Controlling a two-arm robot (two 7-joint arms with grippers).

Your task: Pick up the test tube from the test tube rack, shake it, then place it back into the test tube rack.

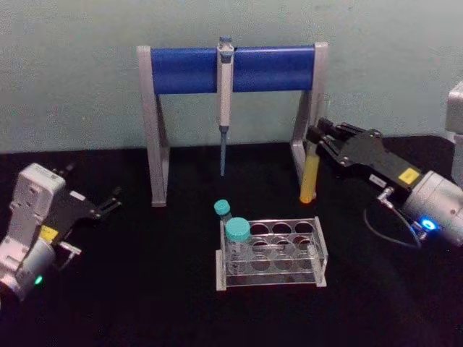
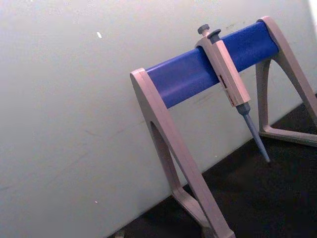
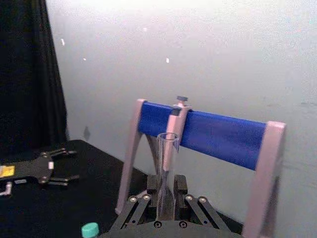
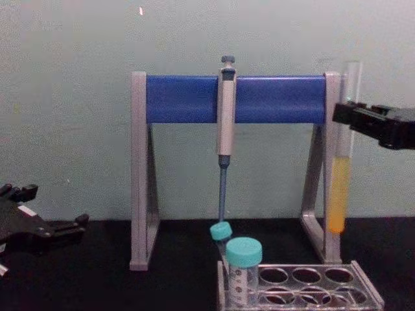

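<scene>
My right gripper point(image 1: 319, 139) is shut on the test tube point(image 1: 310, 173), a long clear glass tube with yellow liquid in its lower part. The tube hangs upright in the air to the right of and above the test tube rack point(image 1: 318, 254), near the pipette stand's right leg. In the chest view the test tube point(image 4: 340, 188) is held near its upper part by my right gripper point(image 4: 347, 116), well above the test tube rack point(image 4: 363, 291). The right wrist view shows the tube's open top point(image 3: 167, 168) between the fingers. My left gripper point(image 1: 112, 200) rests open at the left.
A grey-and-blue pipette stand point(image 1: 231, 69) stands behind the rack, with a pipette point(image 1: 224, 101) hanging from its bar. Two teal-capped tubes point(image 1: 237, 233) stand in the rack's left end. The table point(image 1: 145, 303) is covered in black cloth; a pale wall is behind.
</scene>
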